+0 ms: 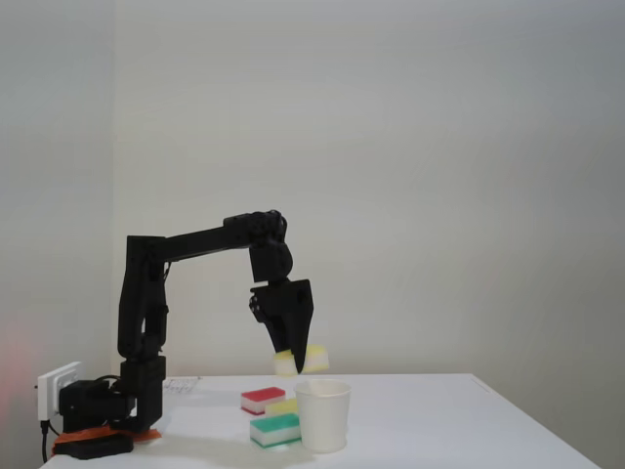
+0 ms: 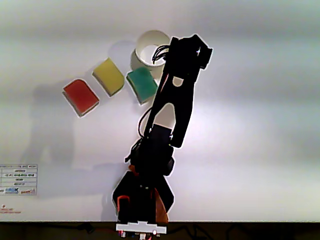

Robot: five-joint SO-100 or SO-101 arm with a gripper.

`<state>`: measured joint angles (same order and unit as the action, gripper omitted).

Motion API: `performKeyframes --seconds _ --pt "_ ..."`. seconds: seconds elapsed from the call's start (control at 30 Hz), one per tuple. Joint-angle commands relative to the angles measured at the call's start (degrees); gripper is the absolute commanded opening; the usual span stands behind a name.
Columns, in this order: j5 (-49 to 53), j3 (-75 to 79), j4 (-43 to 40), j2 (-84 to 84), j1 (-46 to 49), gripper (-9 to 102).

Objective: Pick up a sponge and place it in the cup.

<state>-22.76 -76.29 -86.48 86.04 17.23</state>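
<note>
The sponge (image 1: 314, 358) is already lifted, clamped in the hand (image 1: 298, 367) beside the cup (image 1: 323, 415), so only moving it over the cup, lowering and letting go remain, while three other sponges (image 2: 110, 76) lie on the worktop (image 1: 439, 425) below the hand.

In the other view the arm (image 2: 172, 100) hides part of the cup (image 2: 146, 44).

The fixed view looks side-on from table level; the other view looks straight down; both share the cup (image 1: 322, 415).
</note>
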Motion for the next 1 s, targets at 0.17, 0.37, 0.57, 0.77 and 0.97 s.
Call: performKeyframes --seconds 0.17,0.37,0.57,0.77,0.97 --pt "8.5 5.4 -1.6 1.6 -3.1 0" --pt "13.8 7.8 -1.4 -0.7 -5.3 0" --pt "20.2 11.3 -0.4 -4.6 -7.0 0" --pt "23.8 14.3 1.8 -8.6 -9.0 0" --pt "25.1 17.2 2.1 -11.5 -10.4 0"
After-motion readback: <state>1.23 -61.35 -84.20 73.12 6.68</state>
